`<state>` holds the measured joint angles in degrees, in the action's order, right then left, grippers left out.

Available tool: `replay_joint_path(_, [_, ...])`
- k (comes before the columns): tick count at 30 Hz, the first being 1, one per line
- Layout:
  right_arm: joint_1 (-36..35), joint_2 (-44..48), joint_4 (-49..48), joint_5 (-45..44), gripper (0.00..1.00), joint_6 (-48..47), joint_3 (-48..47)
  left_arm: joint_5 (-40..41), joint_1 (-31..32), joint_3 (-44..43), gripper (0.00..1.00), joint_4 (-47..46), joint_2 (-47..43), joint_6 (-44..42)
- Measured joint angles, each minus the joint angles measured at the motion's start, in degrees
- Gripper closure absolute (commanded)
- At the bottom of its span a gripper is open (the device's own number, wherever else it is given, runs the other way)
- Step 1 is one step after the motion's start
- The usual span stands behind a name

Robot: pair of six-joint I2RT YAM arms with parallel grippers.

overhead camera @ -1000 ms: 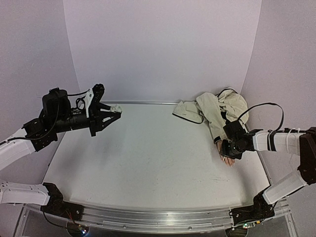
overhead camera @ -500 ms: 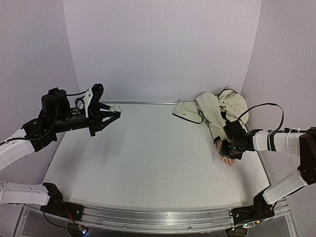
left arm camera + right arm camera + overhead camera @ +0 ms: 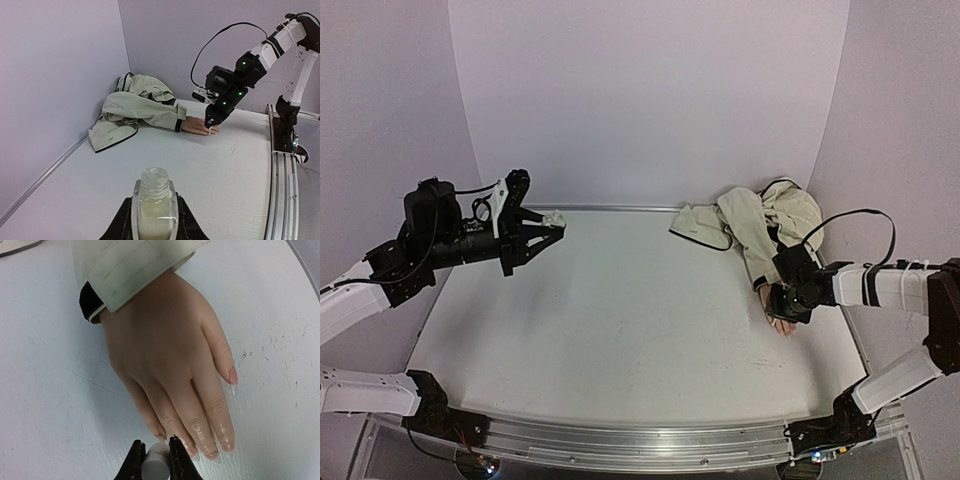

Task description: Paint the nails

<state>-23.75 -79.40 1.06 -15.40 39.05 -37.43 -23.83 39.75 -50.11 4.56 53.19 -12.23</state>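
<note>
The peach mannequin hand (image 3: 165, 360) lies palm down on the table, its wrist in a beige sleeve (image 3: 130, 265). Its nails (image 3: 227, 445) point towards my right gripper. My right gripper (image 3: 156, 460) is shut on a small white cylindrical cap (image 3: 156, 465) and hovers at the tips of the middle fingers. The hand also shows in the top view (image 3: 782, 324) under the right gripper (image 3: 780, 306). My left gripper (image 3: 154, 220) is shut on a small open clear bottle (image 3: 154, 205) and holds it above the table at far left (image 3: 554, 222).
The beige jacket (image 3: 750, 222) lies crumpled in the far right corner against the wall. A black cable (image 3: 850, 215) loops over the right arm. The table's metal rail (image 3: 640, 445) runs along the near edge.
</note>
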Motion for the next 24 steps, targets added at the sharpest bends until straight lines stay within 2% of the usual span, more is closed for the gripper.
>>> replay_joint_path(24, [0.04, 0.0, 0.31, 0.83, 1.0, 0.22, 0.0, 0.0, 0.0, 0.0, 1.0, 0.0, 0.0, 0.0])
